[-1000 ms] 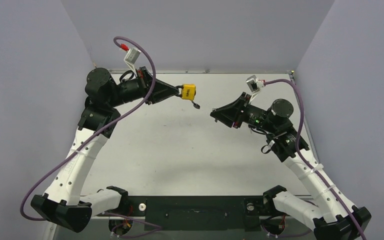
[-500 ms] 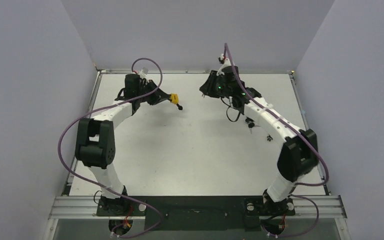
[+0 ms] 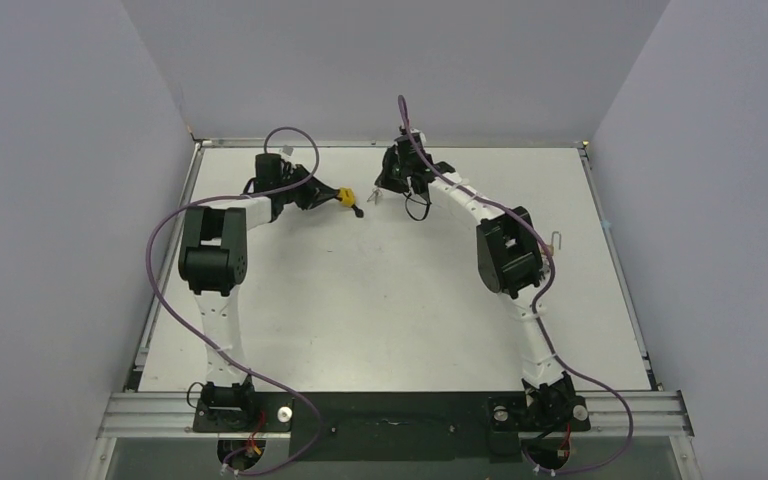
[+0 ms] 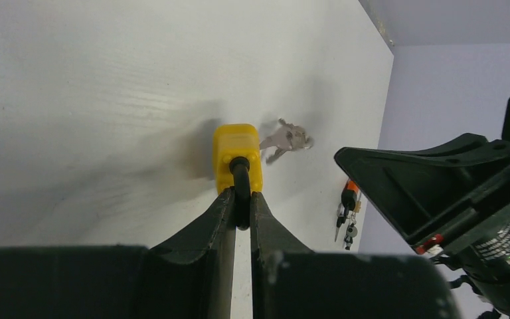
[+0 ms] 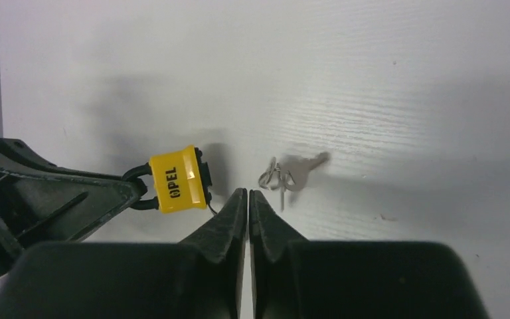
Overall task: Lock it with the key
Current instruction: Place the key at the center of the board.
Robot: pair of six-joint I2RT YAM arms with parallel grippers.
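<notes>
At the far end of the white tabletop (image 3: 380,300) both arms now reach in toward each other. My left gripper (image 4: 240,199) is clamped on the black shackle of the small yellow padlock (image 4: 237,156), whose body points away from the fingers, low over the table. I cannot tell whether it touches the surface. Half a second ago the padlock was in much the same spot, though the left elbow has since folded back closer to the rear edge. The bigger change is on the right. My right gripper (image 5: 248,194) has swung left, from well clear of the padlock to just beside it, and its arm is more stretched out. Its fingers are pressed nearly together with nothing between them. The bunch of silver keys on a ring (image 5: 291,171) lies flat on the table just past those fingertips, right of the padlock and apart from it.
</notes>
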